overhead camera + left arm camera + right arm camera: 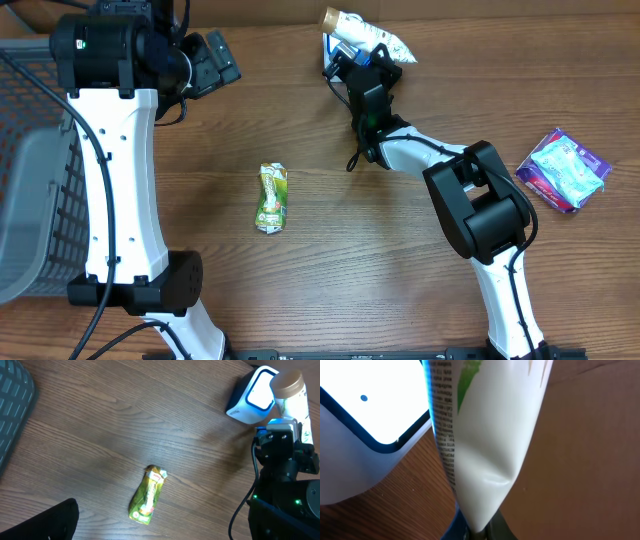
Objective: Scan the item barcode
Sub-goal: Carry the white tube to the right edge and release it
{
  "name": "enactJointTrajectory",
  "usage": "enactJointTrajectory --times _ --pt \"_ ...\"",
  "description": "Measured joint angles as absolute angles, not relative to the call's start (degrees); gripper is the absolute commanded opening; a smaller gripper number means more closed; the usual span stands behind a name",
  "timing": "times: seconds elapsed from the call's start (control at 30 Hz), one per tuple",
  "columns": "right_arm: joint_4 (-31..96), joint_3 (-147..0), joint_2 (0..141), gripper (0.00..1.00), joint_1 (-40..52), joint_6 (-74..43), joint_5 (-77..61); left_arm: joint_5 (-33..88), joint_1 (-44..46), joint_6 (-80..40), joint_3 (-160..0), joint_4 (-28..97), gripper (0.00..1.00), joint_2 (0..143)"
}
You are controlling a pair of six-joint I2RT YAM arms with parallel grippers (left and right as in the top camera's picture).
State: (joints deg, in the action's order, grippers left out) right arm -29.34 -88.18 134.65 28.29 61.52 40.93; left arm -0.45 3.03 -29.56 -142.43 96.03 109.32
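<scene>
— What did the desk (330,290) look like, starting from the robot's side?

— It was brown wood grain with a dull sheen. Nearest the arm bases lay a green pouch (272,198), flat and alone on bare wood. Off to the left, a grey mesh basket (30,190) sat at the desk's edge. To the right, a purple packet (563,170) lay well apart from everything else.

— And the end effectors?

— The left end effector (220,60) hung above the far left of the desk, jaws spread wide and holding nothing. The right end effector (368,62) reached further out, clamped on the pinched end of a white tube (372,36) with a tan cap.

— Where was the tube relative to the scanner?

— Just beside it. The scanner (331,58), a blue-and-white box with a lit white window, stood near the desk's far edge. In the right wrist view, the tube's printed side rose right next to that window. Whether they touched, I couldn't tell.
</scene>
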Motion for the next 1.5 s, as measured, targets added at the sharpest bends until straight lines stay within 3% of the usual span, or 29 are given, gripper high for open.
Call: enactJointTrajectory --times 0.4,0.6,0.87,1.13,1.3,1.5 --pt "-32.6 -88.2 134.2 0.04 31.0 60.8 47.6 -0.4 3.0 -29.6 -142.4 96.0 1.00 109.3" --pt "-12.7 -88.2 126.0 0.04 34.0 54.1 47.8 -0.5 3.0 -29.6 -142.4 96.0 1.00 109.3" --pt "25.4 -88.4 104.0 0.04 30.4 23.6 33.0 -0.4 3.0 -29.6 -142.4 96.0 1.00 109.3" --pt "49.3 -89.5 96.6 0.04 11.8 -10.4 12.6 -0.5 3.0 -29.6 -142.4 96.0 0.99 109.3" --pt "51.0 -86.6 101.9 0.04 2.4 -21.4 6.5 -0.4 3.0 -29.6 -142.4 96.0 0.99 109.3" --pt "50.2 -83.4 108.7 0.04 -1.3 -29.4 2.6 -0.4 3.0 -29.6 -142.4 96.0 0.99 109.3"
